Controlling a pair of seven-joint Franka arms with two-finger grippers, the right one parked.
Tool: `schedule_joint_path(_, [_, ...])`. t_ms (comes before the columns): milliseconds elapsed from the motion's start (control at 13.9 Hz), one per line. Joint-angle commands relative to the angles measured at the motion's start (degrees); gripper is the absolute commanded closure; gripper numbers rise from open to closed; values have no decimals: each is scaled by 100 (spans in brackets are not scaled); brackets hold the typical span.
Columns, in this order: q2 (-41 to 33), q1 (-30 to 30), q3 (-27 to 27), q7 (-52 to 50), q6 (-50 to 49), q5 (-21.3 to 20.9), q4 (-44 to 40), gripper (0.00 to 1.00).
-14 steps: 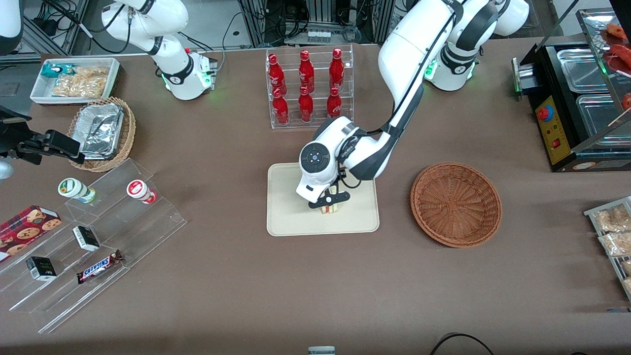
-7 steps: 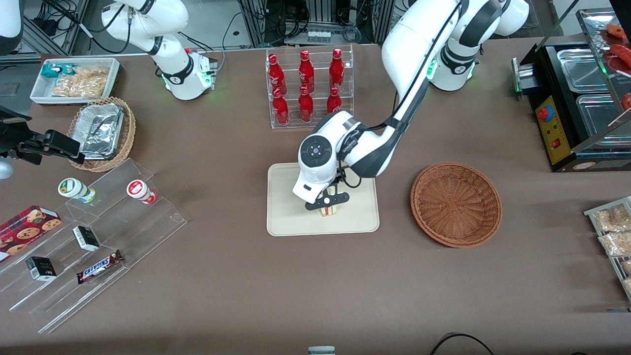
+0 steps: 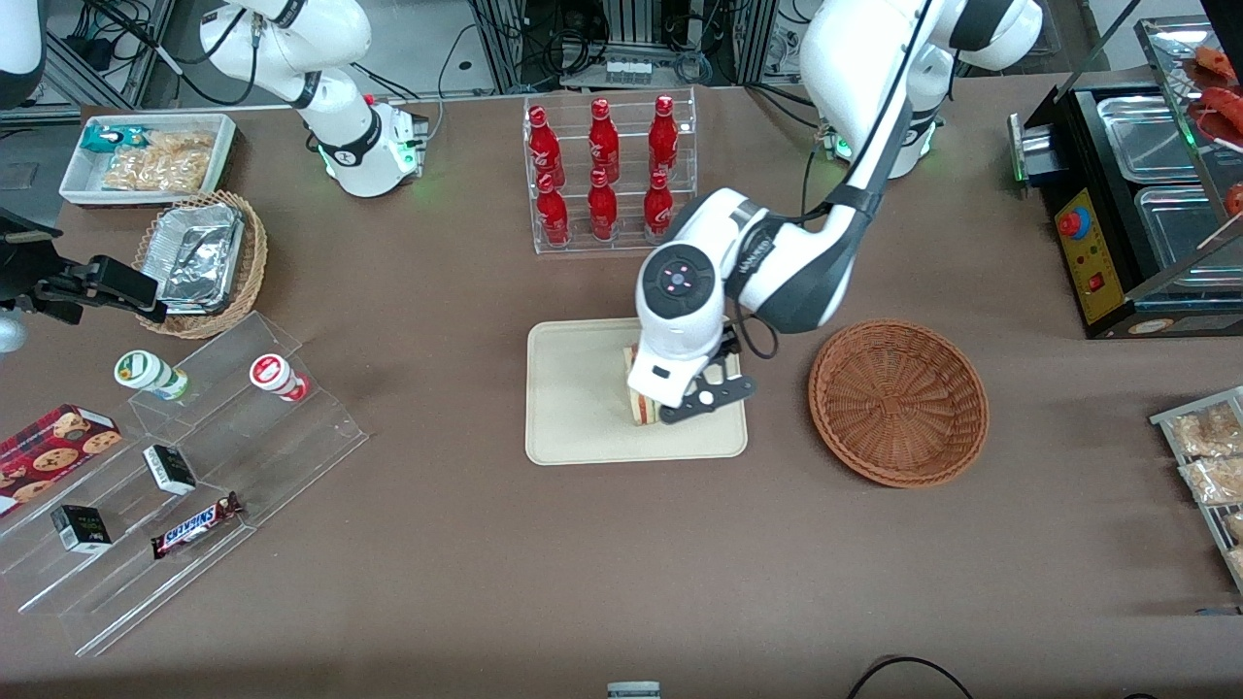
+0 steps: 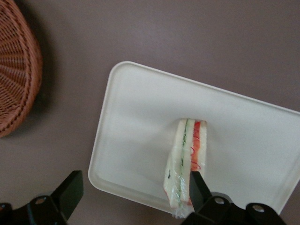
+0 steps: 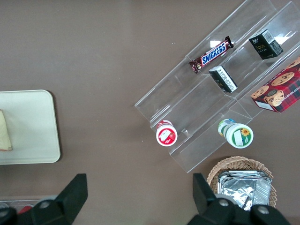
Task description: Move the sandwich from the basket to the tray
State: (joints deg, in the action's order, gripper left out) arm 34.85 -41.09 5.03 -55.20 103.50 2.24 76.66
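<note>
A table (image 3: 466,582) covered in matte brown cloth fills nearly the whole front view. At twelve o'clock along its edge, pale grey floor (image 3: 427,49) shows, with aluminium framing (image 3: 631,39) and loose black cables (image 3: 194,78). Another black cable (image 3: 903,670) curls at six o'clock. The light is even, with soft shadows.

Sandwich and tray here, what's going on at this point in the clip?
The sandwich now lies on the cream tray, and the wicker basket beside the tray holds nothing. The left arm's gripper is open above the tray, its fingers apart and no longer gripping the sandwich. Compared with a second ago, when it was down at the sandwich, the arm has lifted and swung toward the basket. The placement looks done, and the arm seems to be pulling back.
</note>
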Motion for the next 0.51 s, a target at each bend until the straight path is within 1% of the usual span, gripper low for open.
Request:
schedule_joint_path(0, [-766,301,112,638,48,-48,1049,0])
schedule_joint_path(72, [-978,520,104,1095,22,-13,1279,0])
schedule_joint_path(289, [-1566,1066,112,2002,-14,-4,1824,0])
schedule_joint_path(433, [-2076,1461,112,2870,-197,-4,2255,0])
